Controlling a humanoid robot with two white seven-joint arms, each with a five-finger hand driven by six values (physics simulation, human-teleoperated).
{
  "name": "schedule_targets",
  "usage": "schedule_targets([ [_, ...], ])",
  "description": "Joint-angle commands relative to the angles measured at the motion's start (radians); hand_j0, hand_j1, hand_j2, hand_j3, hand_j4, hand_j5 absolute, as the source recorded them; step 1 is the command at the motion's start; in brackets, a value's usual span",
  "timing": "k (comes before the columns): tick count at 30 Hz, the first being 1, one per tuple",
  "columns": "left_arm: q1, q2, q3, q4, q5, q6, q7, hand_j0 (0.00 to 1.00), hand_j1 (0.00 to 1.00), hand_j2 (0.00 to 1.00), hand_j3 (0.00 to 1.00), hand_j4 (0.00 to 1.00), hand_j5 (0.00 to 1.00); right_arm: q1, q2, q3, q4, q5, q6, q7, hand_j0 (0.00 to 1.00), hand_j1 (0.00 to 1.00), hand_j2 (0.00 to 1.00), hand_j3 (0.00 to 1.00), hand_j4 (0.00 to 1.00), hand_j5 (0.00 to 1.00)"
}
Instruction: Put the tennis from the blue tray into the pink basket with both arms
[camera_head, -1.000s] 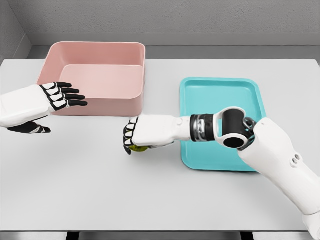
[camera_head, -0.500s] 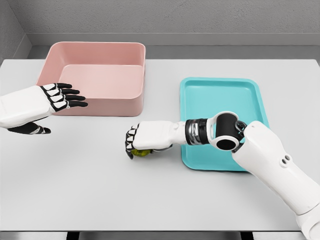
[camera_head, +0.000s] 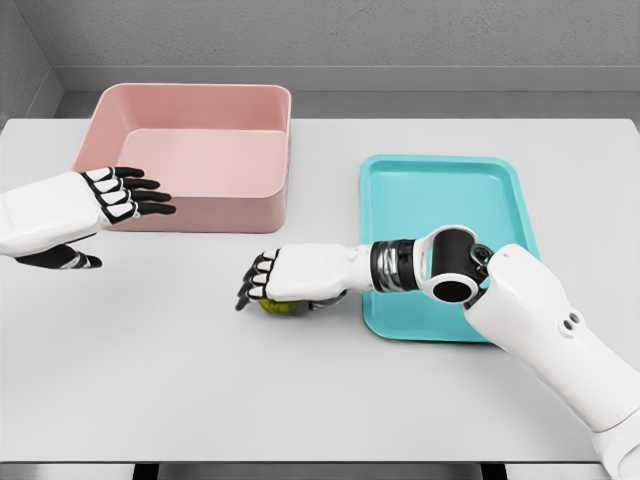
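tennis ball (camera_head: 279, 305), yellow-green, lying on the white table (camera_head: 200, 380) between the pink basket (camera_head: 190, 150) and the blue tray (camera_head: 445, 240), outside both. right robot hand (camera_head: 275, 280) directly above the ball, palm down, fingers extended to the left and loosened rather than wrapped around it; whether the palm touches the ball cannot be told. right forearm crossing the tray's left edge. left robot hand (camera_head: 120, 195) at the left, in front of the basket's near wall, fingers spread, holding nothing.
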Motion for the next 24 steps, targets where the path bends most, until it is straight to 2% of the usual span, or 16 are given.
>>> schedule_targets([
  [1, 0.000, 0.001, 0.000, 0.001, 0.006, 0.001, 0.001, 1.00, 1.00, 1.00, 1.00, 1.00, 1.00, 0.000, -0.002, -0.008, -0.002, -0.008, 0.003, 0.000, 1.00, 1.00, 1.00, 1.00, 1.00, 1.00],
  [3, -0.002, 0.009, 0.000, 0.001, 0.006, 0.001, 0.001, 1.00, 1.00, 1.00, 1.00, 1.00, 1.00, -0.002, -0.002, -0.015, -0.014, -0.011, 0.003, 0.000, 1.00, 1.00, 1.00, 1.00, 1.00, 1.00],
  [8, -0.003, 0.011, 0.000, 0.001, 0.006, 0.001, 0.001, 1.00, 1.00, 1.00, 1.00, 1.00, 1.00, 0.002, -0.013, -0.086, -0.111, -0.011, 0.003, 0.000, 1.00, 1.00, 1.00, 1.00, 1.00, 1.00],
  [13, 0.002, 0.003, -0.004, 0.001, -0.001, 0.001, -0.001, 1.00, 1.00, 1.00, 1.00, 1.00, 1.00, 0.029, -0.114, -0.198, -0.229, -0.014, 0.003, 0.000, 1.00, 1.00, 1.00, 1.00, 1.00, 1.00],
  [15, 0.002, 0.000, -0.004, -0.001, -0.003, 0.001, -0.006, 1.00, 1.00, 1.00, 1.00, 1.00, 1.00, 0.049, -0.144, -0.262, -0.270, -0.025, 0.003, 0.000, 1.00, 1.00, 1.00, 1.00, 1.00, 1.00],
  [18, 0.002, -0.006, -0.006, 0.001, -0.020, 0.001, -0.006, 1.00, 1.00, 1.00, 1.00, 1.00, 1.00, 0.090, -0.147, -0.388, -0.270, -0.058, 0.003, 0.000, 1.00, 1.00, 1.00, 1.00, 1.00, 1.00],
  [22, 0.002, -0.083, -0.006, 0.001, -0.125, 0.001, -0.009, 1.00, 1.00, 1.00, 1.00, 1.00, 1.00, 0.227, -0.188, -0.630, -0.269, -0.267, 0.003, 0.000, 1.00, 1.00, 1.00, 1.00, 1.00, 1.00],
  [24, 0.003, -0.138, -0.006, 0.001, -0.164, 0.001, -0.044, 1.00, 1.00, 1.00, 1.00, 1.00, 1.00, 0.284, -0.208, -0.715, -0.269, -0.327, 0.003, 0.000, 1.00, 1.00, 1.00, 1.00, 1.00, 1.00],
])
